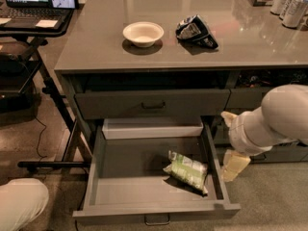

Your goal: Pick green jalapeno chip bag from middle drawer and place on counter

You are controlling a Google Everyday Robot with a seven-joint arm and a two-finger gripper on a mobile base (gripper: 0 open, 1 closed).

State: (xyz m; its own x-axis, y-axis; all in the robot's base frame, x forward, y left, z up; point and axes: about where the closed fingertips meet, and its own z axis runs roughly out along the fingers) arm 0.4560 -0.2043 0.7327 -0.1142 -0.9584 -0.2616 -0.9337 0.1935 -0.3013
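Note:
The green jalapeno chip bag [187, 170] lies flat in the right front part of the open middle drawer [154, 210], which is pulled far out. My gripper [232, 141] hangs just outside the drawer's right wall, to the right of the bag and above its level. Its two cream fingers [236, 163] stand apart with nothing between them. The white arm reaches in from the right. The grey counter [159, 57] spreads above the drawers.
A white bowl [143, 33] and a black-and-silver snack bag [195, 31] sit on the counter, with cans [291, 4] at the back right. A shut shallower drawer [151, 105] is above the open one. A laptop stand [33, 18] stands at left.

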